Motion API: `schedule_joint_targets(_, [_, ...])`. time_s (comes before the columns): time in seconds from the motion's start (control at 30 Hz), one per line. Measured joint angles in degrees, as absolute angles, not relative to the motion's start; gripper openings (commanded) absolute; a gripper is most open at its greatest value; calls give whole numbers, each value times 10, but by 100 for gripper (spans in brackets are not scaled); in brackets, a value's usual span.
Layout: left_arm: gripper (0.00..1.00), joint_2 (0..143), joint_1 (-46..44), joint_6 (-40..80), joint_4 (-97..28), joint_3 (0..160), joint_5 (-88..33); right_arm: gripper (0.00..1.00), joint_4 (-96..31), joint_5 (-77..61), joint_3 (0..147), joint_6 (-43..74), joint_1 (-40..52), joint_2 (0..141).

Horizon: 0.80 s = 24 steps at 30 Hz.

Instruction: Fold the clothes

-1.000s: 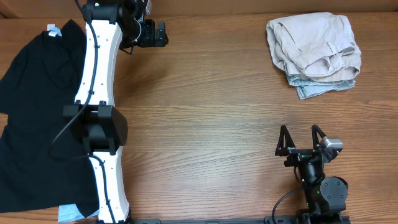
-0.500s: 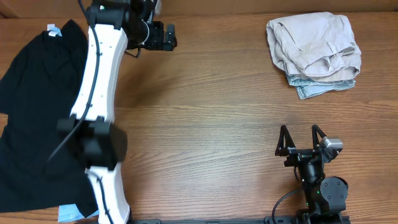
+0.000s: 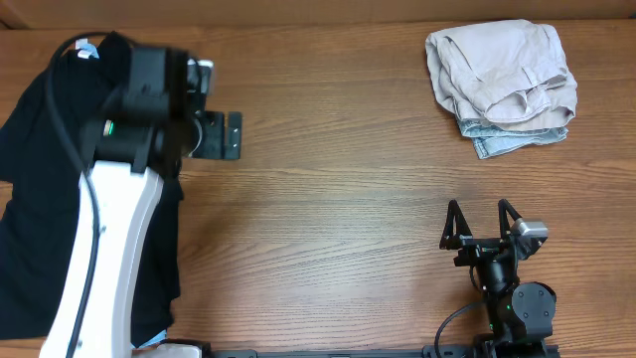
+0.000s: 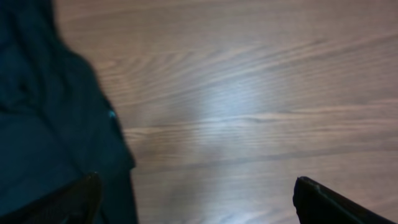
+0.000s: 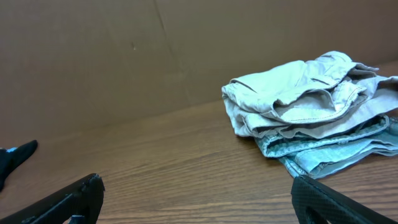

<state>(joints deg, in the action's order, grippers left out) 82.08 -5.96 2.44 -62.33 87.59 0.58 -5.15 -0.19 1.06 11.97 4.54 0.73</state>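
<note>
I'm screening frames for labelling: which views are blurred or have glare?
Overhead: mostly sharp, but the left arm is smeared. Left wrist: soft throughout, with pale glare on the table beside the black top. Right wrist: cream shorts crisp, evenly lit.

Robot lab setup: wood-grain table, cardboard backdrop, left arm, right arm.
</note>
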Motion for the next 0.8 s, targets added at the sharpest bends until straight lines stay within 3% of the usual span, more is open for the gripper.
schedule_joint_targets(0.27, [100,579,27,24,-356,590,-27,100,-51,-2,11,120,45,7])
schedule_joint_targets(0.5, [100,361,33,24,-114,311,-59,100,-51,-2,11,120,45,7])
schedule_joint_targets(0.8, [100,142,33,24,-27,110,-69,100,-51,-2,11,120,45,7])
